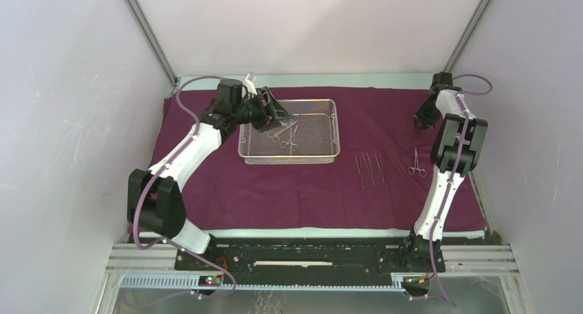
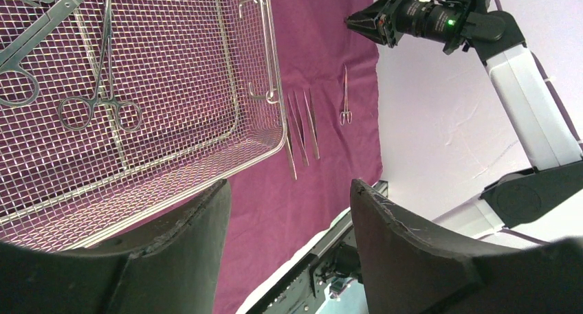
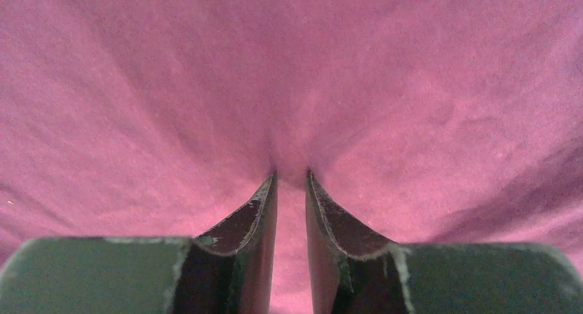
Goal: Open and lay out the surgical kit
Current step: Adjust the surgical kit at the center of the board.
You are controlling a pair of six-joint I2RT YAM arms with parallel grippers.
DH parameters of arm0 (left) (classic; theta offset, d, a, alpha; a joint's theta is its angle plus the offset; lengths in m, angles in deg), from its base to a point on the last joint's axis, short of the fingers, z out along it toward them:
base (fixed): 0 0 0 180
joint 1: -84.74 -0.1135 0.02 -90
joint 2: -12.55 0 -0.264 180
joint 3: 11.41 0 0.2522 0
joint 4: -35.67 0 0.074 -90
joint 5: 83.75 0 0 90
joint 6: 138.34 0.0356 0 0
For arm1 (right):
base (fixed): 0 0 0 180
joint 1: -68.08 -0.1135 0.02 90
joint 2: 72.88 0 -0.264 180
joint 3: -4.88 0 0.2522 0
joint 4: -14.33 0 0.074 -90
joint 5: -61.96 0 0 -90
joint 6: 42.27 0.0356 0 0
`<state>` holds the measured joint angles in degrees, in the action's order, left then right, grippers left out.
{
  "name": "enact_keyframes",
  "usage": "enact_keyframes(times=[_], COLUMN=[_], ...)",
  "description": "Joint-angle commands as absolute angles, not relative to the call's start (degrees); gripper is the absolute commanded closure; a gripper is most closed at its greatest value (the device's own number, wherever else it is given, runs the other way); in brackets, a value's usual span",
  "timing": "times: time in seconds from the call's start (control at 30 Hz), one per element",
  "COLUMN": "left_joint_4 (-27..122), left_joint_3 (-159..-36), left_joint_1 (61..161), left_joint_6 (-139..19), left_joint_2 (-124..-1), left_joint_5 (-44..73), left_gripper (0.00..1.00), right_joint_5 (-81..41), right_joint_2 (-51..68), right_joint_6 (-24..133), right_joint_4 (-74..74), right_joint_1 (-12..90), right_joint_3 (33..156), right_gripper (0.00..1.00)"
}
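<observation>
Top view with both wrist views. My left gripper [image 2: 289, 190] hangs over the far left part of the tray [image 1: 289, 160], jaws wide with nothing between them. My right gripper [image 3: 290, 175] is down at the far right edge of the cloth [image 1: 275, 190], jaws narrow, with a small pucker of cloth gathered between the tips; I judge this a pinch on the fabric. The cloth is spread flat across the table, and the tray sits on it left of centre. Three tweezers [image 1: 370, 170] lie side by side on the cloth just right of the tray. One forceps [image 1: 416, 164] lies apart to their right. All four have the long axis running near to far. Several ring-handled pieces [image 1: 283, 134] lie close together in the tray, some seeming to cross. The relation that matters shows in the left wrist view. There these pieces lie ahead of the left gripper and off to one side, not between its jaws. Their long axes run roughly away from it, so the closing line would cross a shank rather than run along it. The left arm is much the nearer; the right is well apart from the tray and occupied with the cloth. By my judgement the next pick falls to the left, after a shift to centre over one piece.
</observation>
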<state>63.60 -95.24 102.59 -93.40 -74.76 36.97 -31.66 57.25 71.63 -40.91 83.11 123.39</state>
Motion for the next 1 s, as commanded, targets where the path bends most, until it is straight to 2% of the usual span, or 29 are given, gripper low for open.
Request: enact_keyframes(times=[0.0, 0.13, 0.27, 0.7, 0.83, 0.97], left_joint_4=[61.8, 62.1, 62.1, 62.3, 62.3, 62.3], left_joint_3=[-94.4, -94.7, -94.9, -95.6, -95.6, -96.0], left_joint_1=[102.2, 102.1, 102.1, 102.2, 102.2, 102.1], left_joint_6=[-93.8, -93.7, -93.7, -93.8, -93.9, -94.2], left_joint_2=[-73.9, -74.2, -74.5, -74.8, -75.0, -75.7], left_joint_5=[38.4, 38.4, 38.5, 38.8, 38.7, 38.3], left_gripper=[0.31, 0.31, 0.31, 0.31, 0.31, 0.31], right_joint_5=[-34.6, -36.4, -37.0, -35.2, -36.1, -37.3], right_joint_2=[62.0, 64.8, 65.7, 75.0, 74.6, 72.5], right_joint_6=[69.7, 69.6, 69.9, 69.6, 68.4, 67.8], right_joint_4=[-45.7, -49.9, -50.3, -59.1, -58.1, -58.0], right_joint_1=[82.9, 83.0, 83.9, 85.5, 85.5, 85.1], right_joint_3=[129.4, 134.6, 136.1, 153.2, 153.4, 155.8], right_gripper=[0.69, 0.71, 0.63, 0.6, 0.52, 0.36])
